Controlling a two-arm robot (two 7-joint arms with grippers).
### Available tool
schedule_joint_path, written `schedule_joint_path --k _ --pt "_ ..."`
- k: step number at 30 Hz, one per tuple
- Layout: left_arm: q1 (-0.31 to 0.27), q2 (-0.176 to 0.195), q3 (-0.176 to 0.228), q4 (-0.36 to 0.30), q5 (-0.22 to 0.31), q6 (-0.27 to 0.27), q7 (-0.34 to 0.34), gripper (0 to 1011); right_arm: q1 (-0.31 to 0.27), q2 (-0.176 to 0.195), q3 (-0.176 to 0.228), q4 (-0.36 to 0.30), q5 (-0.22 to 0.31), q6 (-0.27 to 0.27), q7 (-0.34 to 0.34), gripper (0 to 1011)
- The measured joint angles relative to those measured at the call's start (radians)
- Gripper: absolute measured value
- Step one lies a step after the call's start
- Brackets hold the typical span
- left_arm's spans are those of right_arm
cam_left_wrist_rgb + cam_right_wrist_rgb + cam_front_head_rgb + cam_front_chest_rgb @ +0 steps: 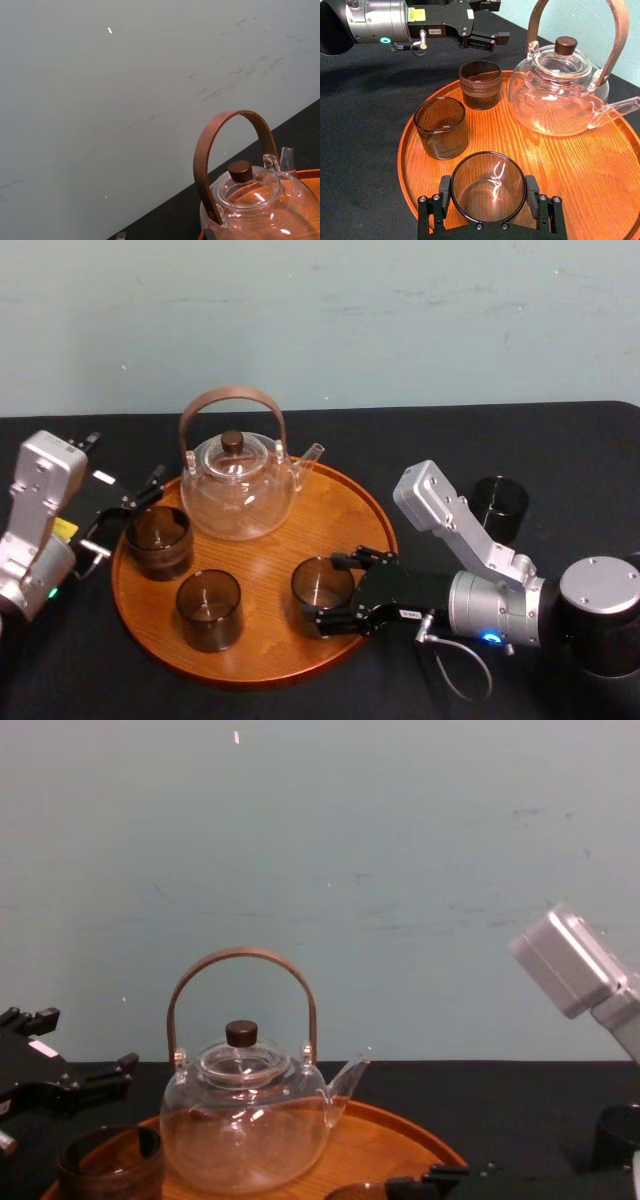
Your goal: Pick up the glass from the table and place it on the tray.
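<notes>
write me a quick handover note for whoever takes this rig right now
Right gripper: shut on a glass, which looks set down on the tray's right front, not released.
Left gripper: open, idle by the tray's left rim.
Also on the tray: left glass, front glass, teapot.
Left to do: release and withdraw; the last glass stands on the table, right of the tray.

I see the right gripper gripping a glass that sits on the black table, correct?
Not quite. The right gripper grips a glass, but that glass is on the tray; the right wrist view shows it.
</notes>
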Motion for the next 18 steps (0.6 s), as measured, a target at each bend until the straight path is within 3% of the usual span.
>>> schedule_joint_path --k 5,18 --pt "0.000 0.000 0.000 0.000 0.000 0.000 0.000 1001 0.000 0.000 0.001 0.000 0.001 0.000 0.000 1004" --pt "0.000 0.000 0.000 0.000 0.000 0.000 0.000 1001 -0.001 0.000 0.002 0.000 0.002 0.001 0.000 1004"
